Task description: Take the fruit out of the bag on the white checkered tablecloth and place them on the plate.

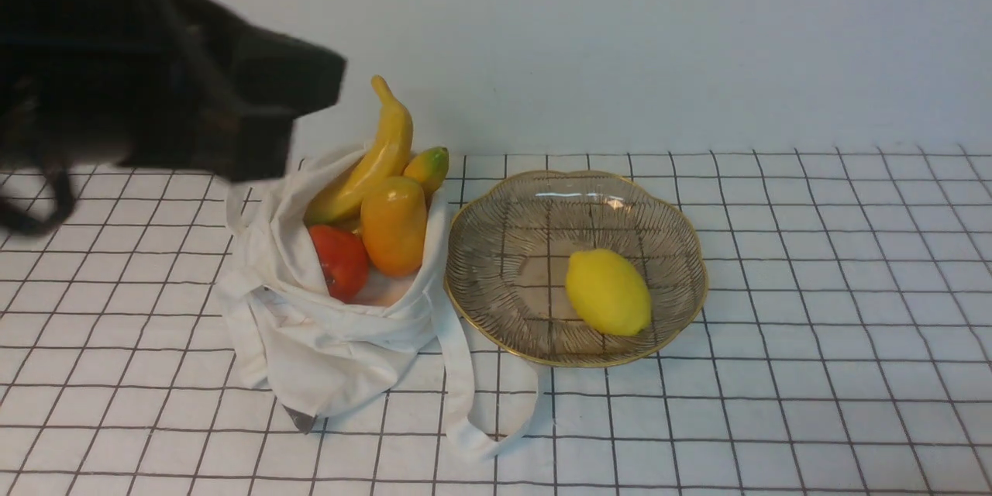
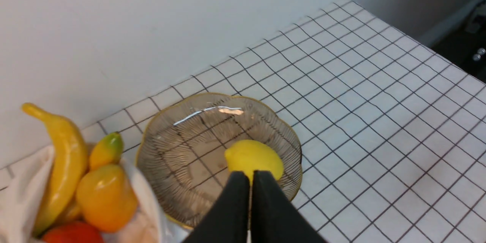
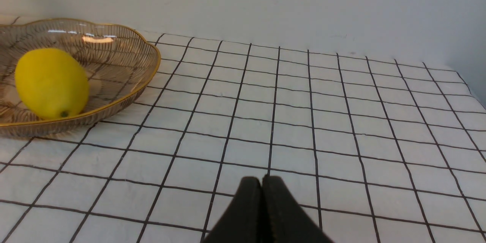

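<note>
Fruit (image 1: 394, 226) is split between two spots on the white checkered tablecloth (image 1: 814, 287). A yellow lemon (image 1: 608, 292) lies alone in the plate (image 1: 527, 221), which sits about midway along the far edge. Just left of the plate, touching its rim, the bag (image 1: 325, 341) slumps open with the rest inside: the banana (image 1: 372, 163) leaning upright, the orange mango (image 1: 395, 236) in front of it, the red round fruit (image 1: 341, 262) low on the left, and the small yellow-green one (image 1: 428, 167) at the back. One strap handle (image 1: 465, 372) trails toward the near edge.

Our left gripper (image 2: 250, 174) has its fingers pressed almost together with nothing between them; its arm is a dark blur raised over the far left corner. Our right gripper (image 3: 262, 180) is likewise closed and empty, low over bare cloth on the right side, well apart from the plate.
</note>
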